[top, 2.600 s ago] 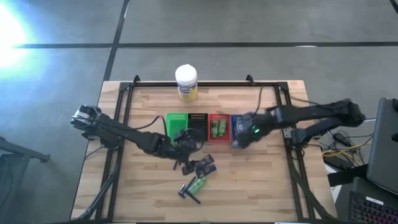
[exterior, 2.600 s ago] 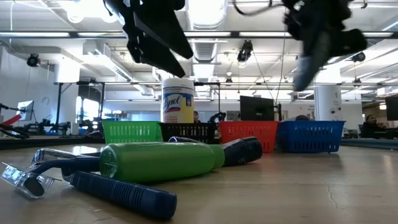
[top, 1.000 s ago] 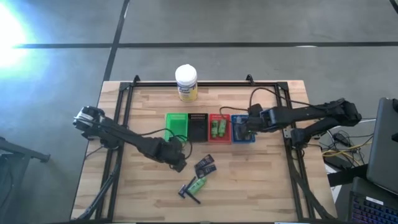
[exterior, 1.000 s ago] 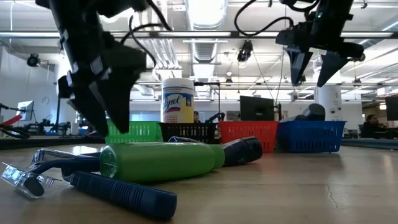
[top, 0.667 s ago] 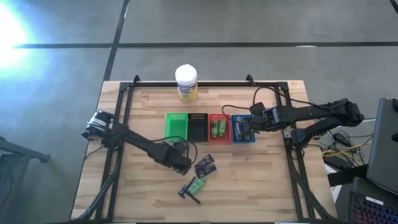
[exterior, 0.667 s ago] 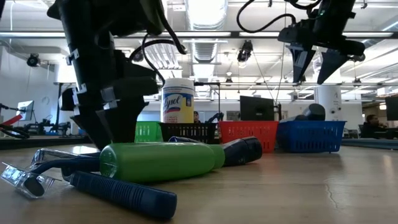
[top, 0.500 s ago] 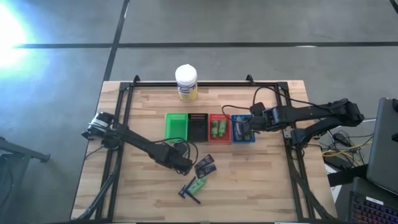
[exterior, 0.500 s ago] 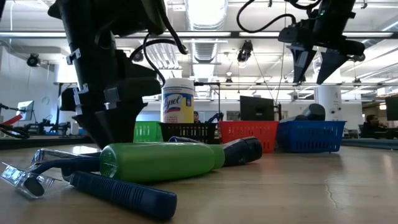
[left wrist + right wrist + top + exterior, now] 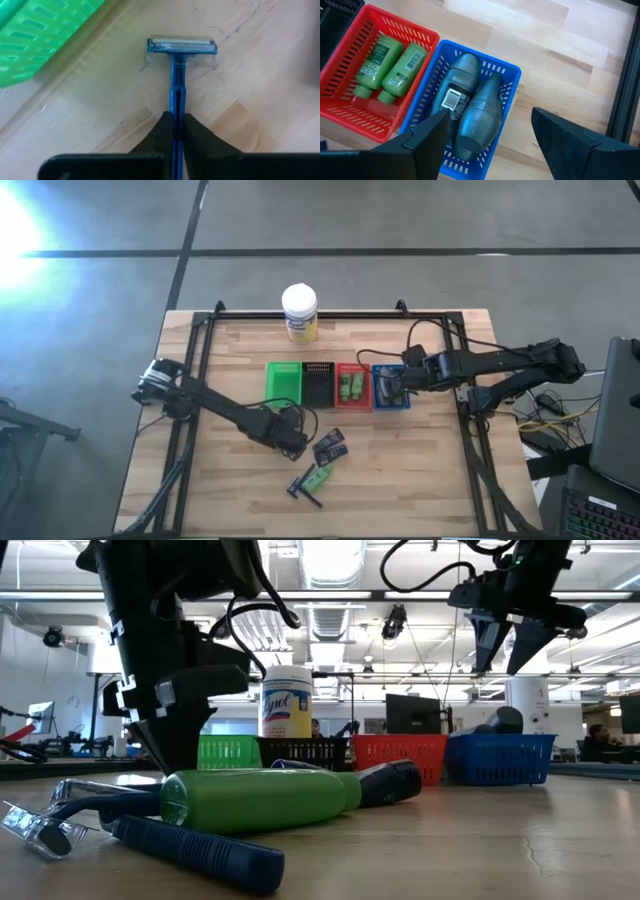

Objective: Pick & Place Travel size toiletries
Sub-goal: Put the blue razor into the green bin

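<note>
1. The left gripper (image 9: 175, 131) is low over the bench (image 9: 230, 480), at about 6 o'clock from the green basket (image 9: 284, 383). Its fingers (image 9: 159, 131) are pinched on the handle of a blue razor (image 9: 178, 65), whose head points forward beyond the tips, so the razor can probably be lifted without twisting.
2. The right gripper (image 9: 487, 142) hangs above the blue basket (image 9: 513, 75) with its fingers (image 9: 427, 137) spread wide and empty, likely just clear of a drop.
3. That blue basket holds two grey tubes (image 9: 470, 105) side by side. The red basket (image 9: 350, 107) at its 9 o'clock holds two green bottles (image 9: 390, 65), so each basket seems to take one kind.
4. Still loose at 6 o'clock from the baskets are dark packets (image 9: 330, 446), a green bottle (image 9: 319, 476) and two more razors.
5. A white-lidded jar (image 9: 299, 313) stands at 12 o'clock, at the bench's far edge, apart from the sorting.
</note>
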Controlling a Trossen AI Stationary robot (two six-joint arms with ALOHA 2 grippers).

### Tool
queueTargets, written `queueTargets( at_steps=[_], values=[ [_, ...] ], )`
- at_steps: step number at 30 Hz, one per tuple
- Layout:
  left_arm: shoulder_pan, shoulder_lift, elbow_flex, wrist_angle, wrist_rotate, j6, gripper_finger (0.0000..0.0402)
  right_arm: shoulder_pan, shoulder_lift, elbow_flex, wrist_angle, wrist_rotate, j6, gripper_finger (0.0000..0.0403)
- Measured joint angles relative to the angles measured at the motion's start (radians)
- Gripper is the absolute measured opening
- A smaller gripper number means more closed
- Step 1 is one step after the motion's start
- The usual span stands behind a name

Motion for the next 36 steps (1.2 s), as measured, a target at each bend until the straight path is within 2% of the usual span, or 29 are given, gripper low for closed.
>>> queueTargets(
  at_steps=[5,11,15,17,20,22,24,27,30,36],
  values=[
    [-0.002,-0.121,-0.011,-0.006,0.008,-0.025,0.0018,0.0,-0.021,0.0,0.001,0.0,-0.007,0.0257],
    [0.024,-0.371,-0.03,0.021,-0.213,-0.098,0.0018,0.0,-0.067,0.0,0.001,0.013,-0.001,0.024],
    [0.145,-0.494,-0.104,0.036,-0.281,-0.125,0.0018,0.0,-0.091,0.0,0.006,0.046,0.025,0.0231],
    [0.232,-0.521,-0.162,0.086,-0.257,-0.095,0.0018,0.0,-0.099,0.0,0.008,0.055,0.032,0.0227],
    [0.351,-0.532,-0.25,0.219,-0.123,-0.033,0.0018,0.0,-0.099,0.0,0.009,0.056,0.03,0.0224],
    [0.398,-0.517,-0.306,0.304,-0.04,-0.022,0.0018,0.0,-0.096,0.0,0.009,0.052,0.032,0.0224],
    [0.415,-0.493,-0.352,0.327,-0.027,-0.05,0.0023,0.0,-0.09,0.0,0.01,0.04,0.04,0.0228],
    [0.433,-0.474,-0.385,0.335,-0.043,-0.114,0.005,0.001,-0.088,0.0,0.022,-0.001,0.04,0.0237],
    [0.435,-0.465,-0.395,0.334,-0.05,-0.14,0.0095,0.025,-0.09,0.0,0.056,-0.019,0.024,0.0248],
    [0.428,-0.485,-0.335,0.338,-0.05,-0.053,0.0186,0.11,-0.081,0.0,0.205,-0.057,-0.094,0.0271]
  ],
)
